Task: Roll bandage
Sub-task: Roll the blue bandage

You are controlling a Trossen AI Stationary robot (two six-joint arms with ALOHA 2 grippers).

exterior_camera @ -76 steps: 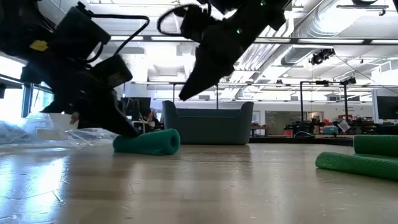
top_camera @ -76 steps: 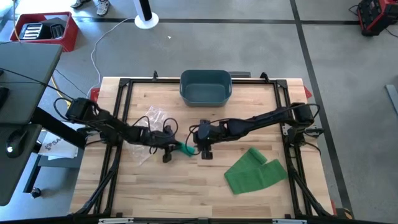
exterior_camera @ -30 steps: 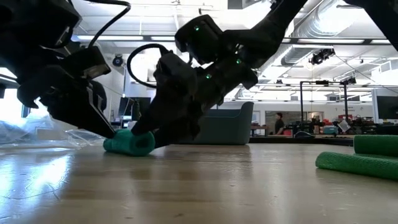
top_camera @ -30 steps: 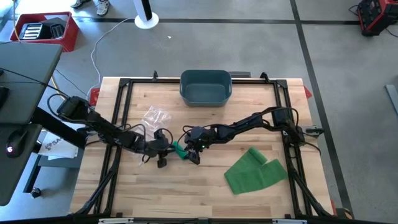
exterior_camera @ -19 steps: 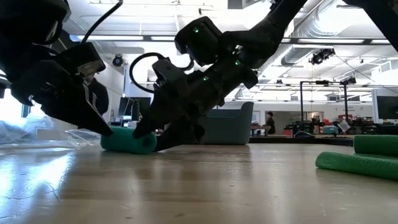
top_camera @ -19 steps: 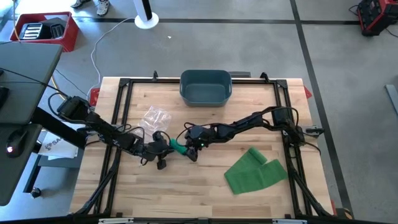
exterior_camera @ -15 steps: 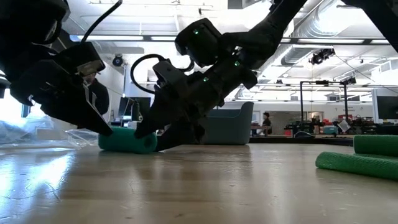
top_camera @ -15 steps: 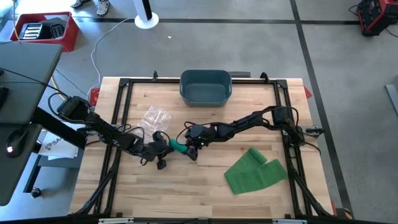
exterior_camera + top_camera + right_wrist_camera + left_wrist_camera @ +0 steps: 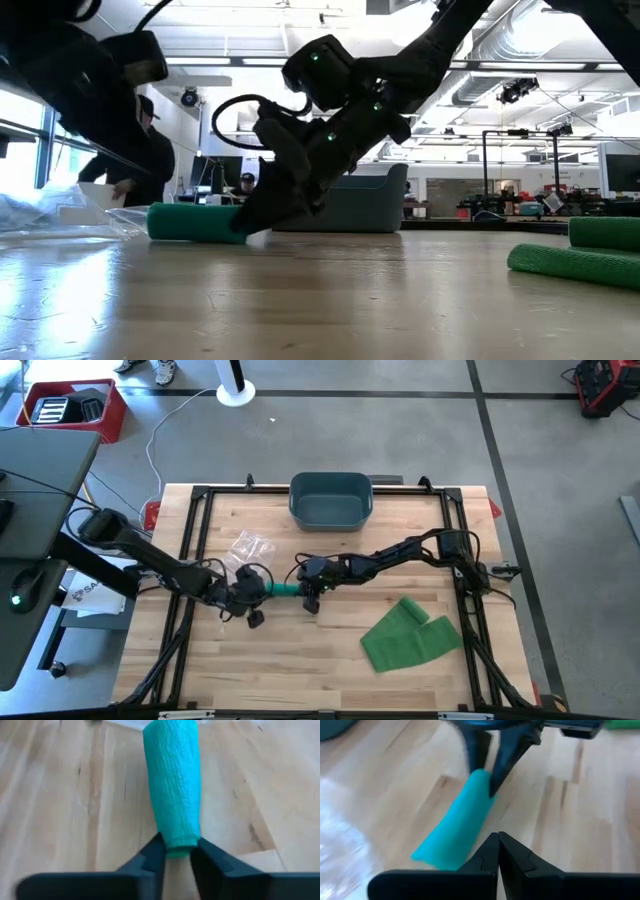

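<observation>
1. The teal rolled bandage (image 9: 284, 589), a short cylinder of ribbed elastic cloth, is found lying flat on the pale wooden tabletop (image 9: 300, 670), near its middle and a little toward the left edge.

2. Its long axis is seen to run across the table from left to right, in line with the two arms, so that one end faces each gripper.

3. The right gripper (image 9: 176, 854) is seen clamped on the roll's right-hand end: in the right wrist view the teal end sits pinched between the two dark fingers (image 9: 150, 855), and the roll stretches straight away from them.

4. The left gripper (image 9: 498, 840) is seen fully closed and holding nothing; in the left wrist view its tips meet in a point just short of the roll, whose other end lies beside them and slightly off to one side.

5. Both grippers are about equally near, but only the right one has a hold; the left is judged free to steady or press the far end.

6. A loose green bandage (image 9: 410, 633), unrolled and folded over, lies well apart toward the right front corner, and a grey-blue plastic bin (image 9: 331, 499) stands at the far edge.
</observation>
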